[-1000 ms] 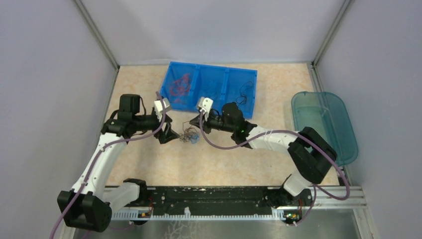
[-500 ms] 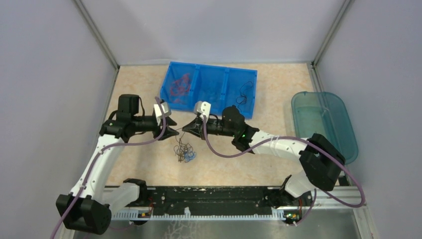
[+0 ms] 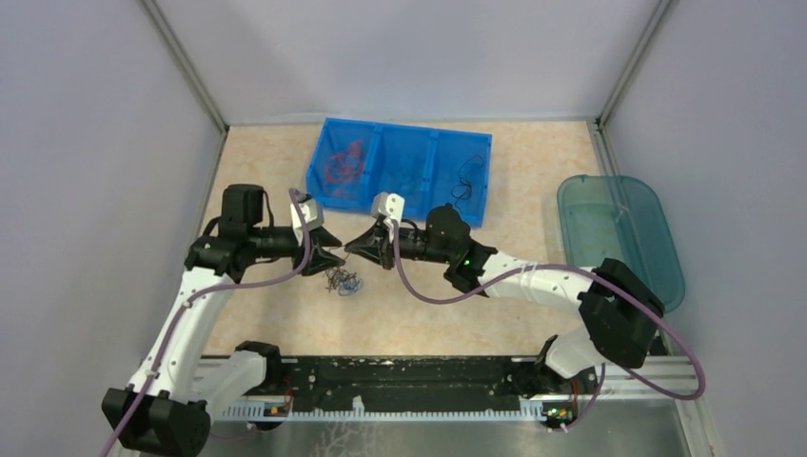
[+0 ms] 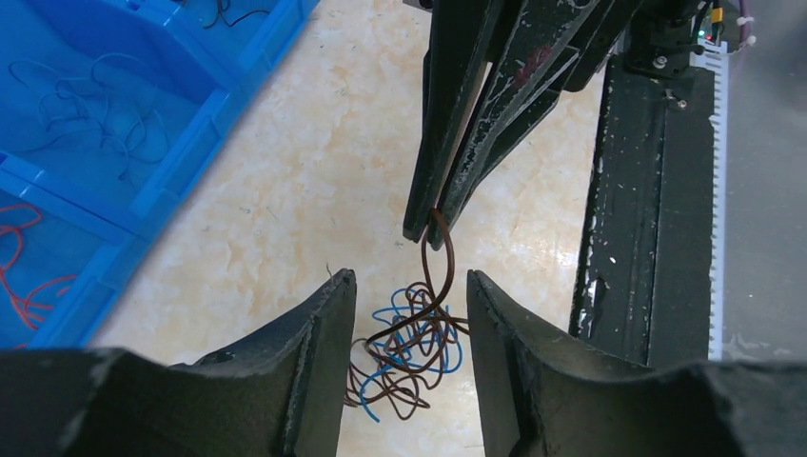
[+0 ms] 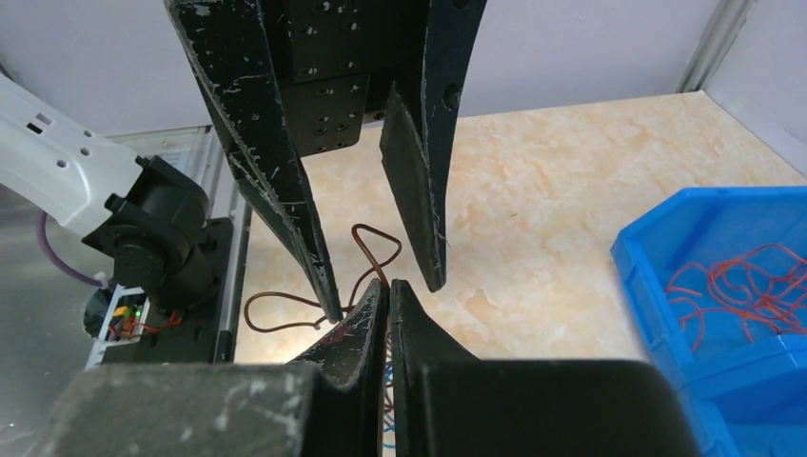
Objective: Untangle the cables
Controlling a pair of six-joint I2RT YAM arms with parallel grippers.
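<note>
Item: cables, a brown-and-blue clump at surface centre, 6 o'clock of the blue bin. One brown strand is pinched in the closed right claw. Change: left claw, wide a second ago, has narrowed to half-width astride that strand, not yet gripping. A second hold is likely forming for pulling apart.

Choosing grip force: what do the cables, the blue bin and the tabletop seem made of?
Cables: thin plastic-coated wire, probably; they hold springy curls. Blue bin: moulded plastic, glossy, slightly translucent. Tabletop: marble-patterned, smooth; laminate or stone, unclear.
</note>
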